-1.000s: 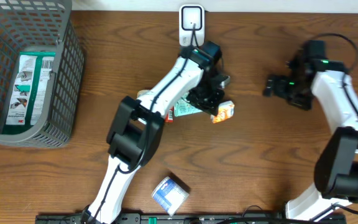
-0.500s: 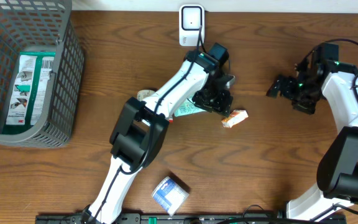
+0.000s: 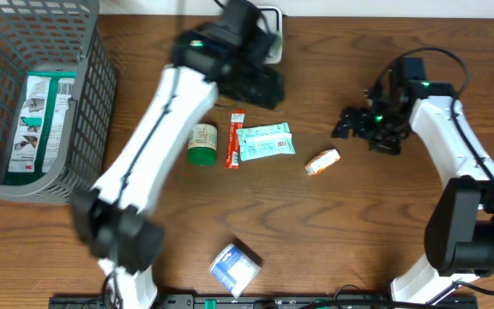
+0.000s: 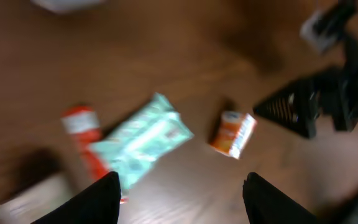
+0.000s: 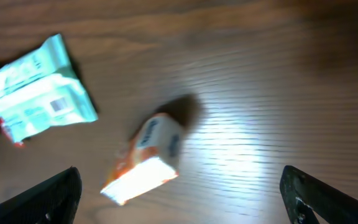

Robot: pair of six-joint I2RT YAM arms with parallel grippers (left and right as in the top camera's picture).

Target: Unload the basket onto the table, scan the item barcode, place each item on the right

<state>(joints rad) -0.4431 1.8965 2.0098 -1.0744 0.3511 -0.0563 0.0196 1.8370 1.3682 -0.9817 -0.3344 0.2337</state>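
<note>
Items loose on the table in the overhead view number five: one orange box, one teal packet, one red stick, one green-capped jar, one blue pack. Bare wood surrounds the box, well inside the table edges. Left wrist view: left gripper jaws apart, empty, box lying beyond them. Right wrist view: right gripper jaws wide apart, empty, box below.

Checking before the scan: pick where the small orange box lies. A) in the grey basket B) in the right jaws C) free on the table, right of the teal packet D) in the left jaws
C: the small orange box lies on the bare table right of the teal packet, no jaws on it.
</note>
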